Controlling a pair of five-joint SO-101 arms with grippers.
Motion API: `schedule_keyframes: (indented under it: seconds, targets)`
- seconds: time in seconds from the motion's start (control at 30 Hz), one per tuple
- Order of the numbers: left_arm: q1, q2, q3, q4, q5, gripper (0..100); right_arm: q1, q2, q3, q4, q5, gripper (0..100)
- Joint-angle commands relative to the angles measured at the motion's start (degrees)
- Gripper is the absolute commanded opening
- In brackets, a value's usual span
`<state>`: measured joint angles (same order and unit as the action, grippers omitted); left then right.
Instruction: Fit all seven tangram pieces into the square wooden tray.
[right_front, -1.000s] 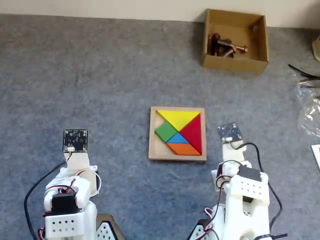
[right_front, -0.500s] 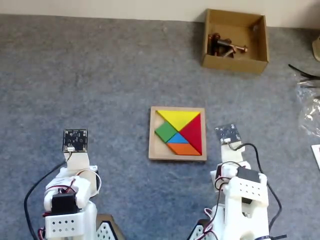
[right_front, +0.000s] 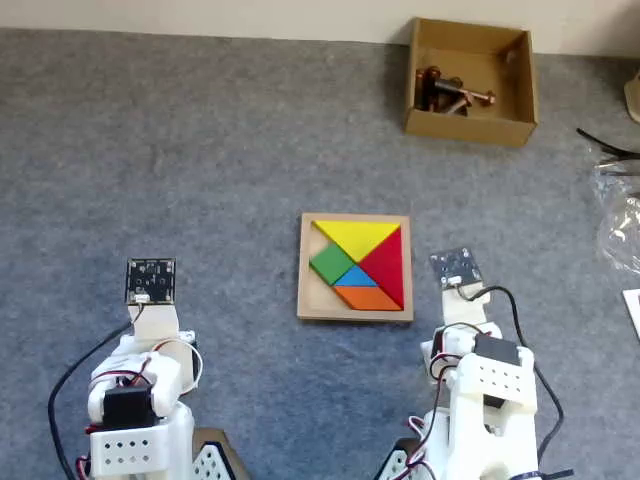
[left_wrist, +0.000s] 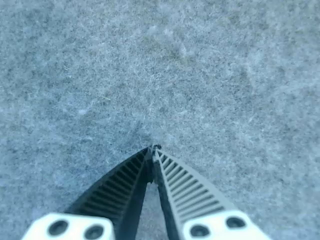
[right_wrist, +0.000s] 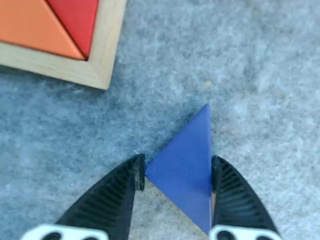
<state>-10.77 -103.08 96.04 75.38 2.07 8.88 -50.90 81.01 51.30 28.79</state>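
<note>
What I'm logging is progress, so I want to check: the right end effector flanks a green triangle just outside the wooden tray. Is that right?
Not quite. The triangle flanked by the right end effector is blue, not green, as the right wrist view shows. It does sit just outside the wooden tray, as you said.
</note>
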Motion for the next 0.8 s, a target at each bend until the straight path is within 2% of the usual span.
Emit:
schedule_keyframes:
  seconds: [0.0, 0.2, 0.6, 0.77]
  targets:
    - [-0.5, 0.4, 1.2, 0.4, 0.1, 0, -2.8, -0.9, -0.8, -0.6, 0.5, 14.9]
    - [-0.5, 0.4, 1.2, 0.4, 0.1, 0, -5.9, -0.9, -3.2, -0.4, -1.9, 14.9]
    - [-0.5, 0.4, 1.2, 0.4, 0.1, 0, -5.7, -0.9, -6.0, -0.2, -2.1, 14.8]
    - [-0.5, 0.4, 1.2, 0.4, 0.1, 0, -5.9, -0.9, -12.4, 6.2, -2.1, 14.8]
